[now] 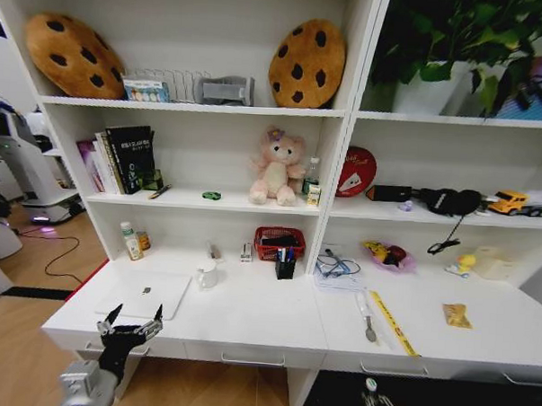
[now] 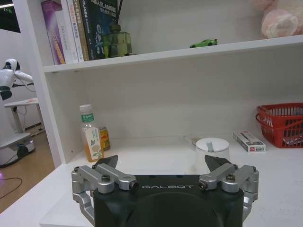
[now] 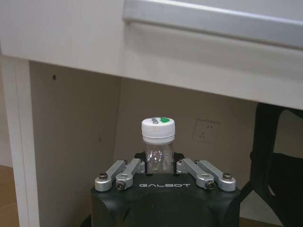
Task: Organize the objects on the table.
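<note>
The left tool (image 1: 133, 322) hovers with its fingers spread, gripping nothing, at the front left edge of the white table (image 1: 257, 324), just before the slim silver laptop (image 1: 147, 294), which lies closed and flat. Behind it, a juice bottle (image 2: 91, 139) stands against the back corner, with a white lidded cup (image 2: 212, 151) near the table's middle. A black cup of pens (image 1: 285, 263) sits before a red basket (image 1: 279, 241). Below the table's front edge, the right tool (image 3: 161, 166) is clenched around a clear plastic bottle (image 3: 158, 142) with a white cap.
</note>
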